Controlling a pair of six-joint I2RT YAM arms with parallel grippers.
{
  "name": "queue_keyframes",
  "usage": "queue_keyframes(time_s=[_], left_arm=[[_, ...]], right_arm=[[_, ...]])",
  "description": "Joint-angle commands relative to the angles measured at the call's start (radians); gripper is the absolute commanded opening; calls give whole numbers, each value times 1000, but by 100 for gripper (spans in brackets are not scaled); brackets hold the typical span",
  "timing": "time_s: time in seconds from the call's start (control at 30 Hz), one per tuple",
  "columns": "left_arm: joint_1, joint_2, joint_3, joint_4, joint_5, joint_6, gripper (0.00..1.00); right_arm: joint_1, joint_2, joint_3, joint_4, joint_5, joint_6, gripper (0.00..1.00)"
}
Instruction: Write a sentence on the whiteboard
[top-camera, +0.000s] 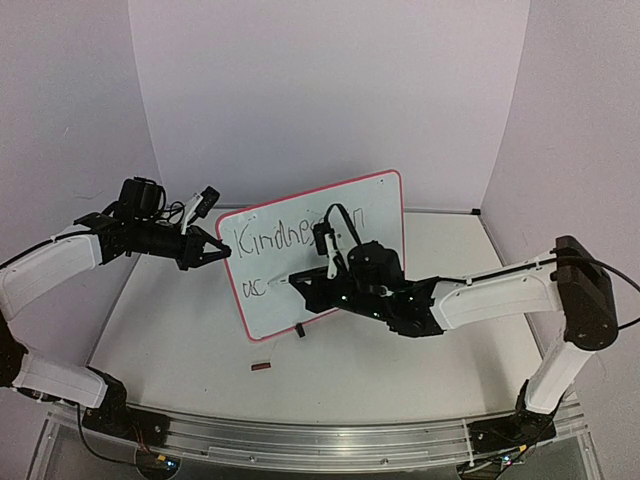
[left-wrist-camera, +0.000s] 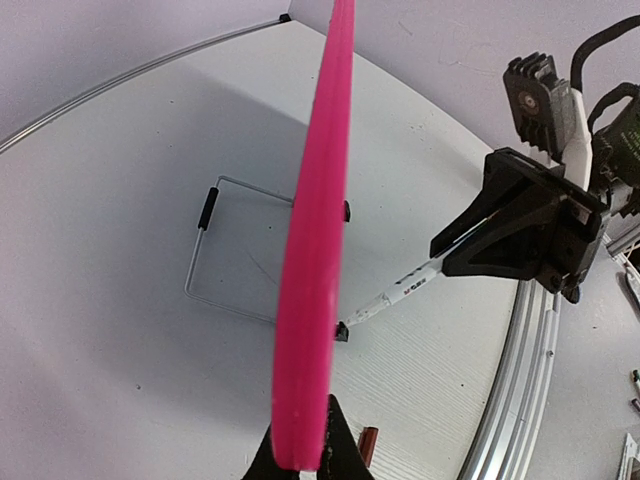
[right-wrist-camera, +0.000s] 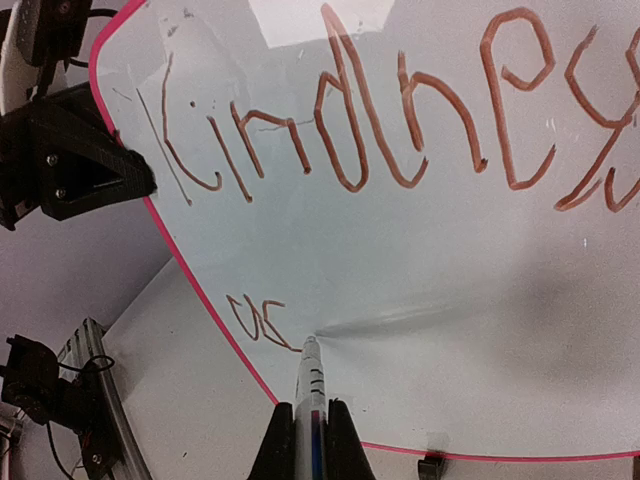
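The whiteboard (top-camera: 270, 310), white with a red rim, stands tilted on the table. The sentence (top-camera: 280, 238) begins "Kindnes" on the top line, with two small letters (top-camera: 255, 287) below. In the right wrist view the lettering (right-wrist-camera: 360, 130) is reddish-brown on the whiteboard (right-wrist-camera: 450, 300). My left gripper (top-camera: 222, 250) is shut on the board's left edge, which shows edge-on (left-wrist-camera: 315, 230) between its fingers (left-wrist-camera: 345, 450). My right gripper (top-camera: 318, 287) is shut on a white marker (right-wrist-camera: 312, 385). The marker's tip touches the board just right of the small letters (right-wrist-camera: 255, 322).
A small brown marker cap (top-camera: 262, 367) lies on the table in front of the board, also in the left wrist view (left-wrist-camera: 368, 445). A wire stand (left-wrist-camera: 235, 250) props the board from behind. A black clip foot (right-wrist-camera: 430, 465) holds the bottom rim. White walls enclose the table.
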Motion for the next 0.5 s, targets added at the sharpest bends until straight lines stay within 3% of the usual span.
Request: queue_keyframes(time_s=[0.0,0.47], left_arm=[[-16,26,-1,-48,-44,32,0],[-18,32,-1,-48,-47,33,0]], right_arm=[[-5,-70,-11,35,7,2,0],[-4,24,39,68,-45,28,0]])
